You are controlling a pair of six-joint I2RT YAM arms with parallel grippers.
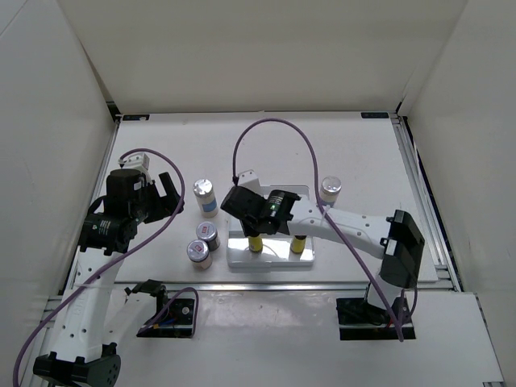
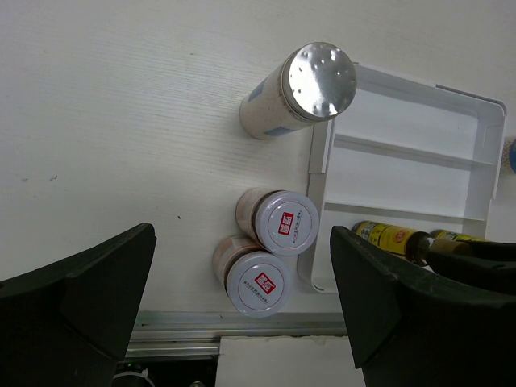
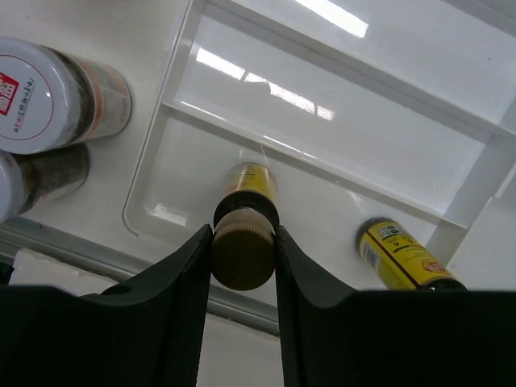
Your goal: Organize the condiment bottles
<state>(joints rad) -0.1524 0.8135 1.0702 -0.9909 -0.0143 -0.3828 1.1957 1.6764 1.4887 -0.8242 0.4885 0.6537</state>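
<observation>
While right gripper (image 3: 244,242) clamps yellow bottle (image 3: 247,184) in tray (image 3: 339,137), we judge placing step; next: release, lift clear. Left gripper (image 2: 242,238) agape, jars (image 1: 208,234) at tray's 9 o'clock.

White arms (image 1: 347,222), black grippers (image 1: 169,196) — purple looping cables (image 1: 278,122)

A white surface (image 1: 282,145) is spread beneath the fingers (image 2: 81,298), and it is enclosed by plain white walls (image 1: 258,48) beyond them and to either side. Its edges are framed by a grey metal rail (image 1: 425,218). The whole enclosure is evenly and softly lit.
</observation>
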